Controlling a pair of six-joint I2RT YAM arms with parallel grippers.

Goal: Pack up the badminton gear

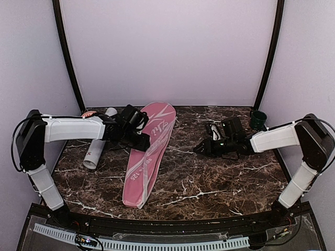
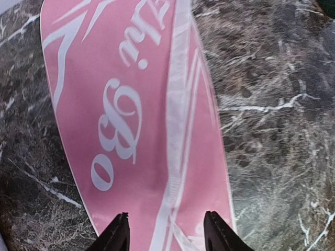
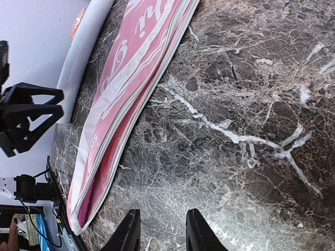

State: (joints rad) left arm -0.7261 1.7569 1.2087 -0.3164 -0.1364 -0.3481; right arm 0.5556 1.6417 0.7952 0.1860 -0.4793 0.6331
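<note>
The long pink racket-shaped bag (image 1: 149,151) lies diagonally on the marble table, wide end at the back. Its narrow near end gapes open in the right wrist view (image 3: 125,78). My left gripper (image 1: 142,141) is open and empty, just above the bag's left edge. In the left wrist view the jaws (image 2: 166,236) straddle the bag (image 2: 131,120) and its white zipper strip. The white cardboard tube (image 1: 97,149) lies left of the bag, under my left arm. My right gripper (image 1: 200,148) is open and empty over bare table right of the bag (image 3: 162,232). Rackets and shuttlecocks are out of view.
A small dark green cup (image 1: 258,119) stands at the back right, behind my right arm. The tube also shows in the right wrist view (image 3: 84,47). Black frame posts rise at both back corners. The table's near edge has a black rail.
</note>
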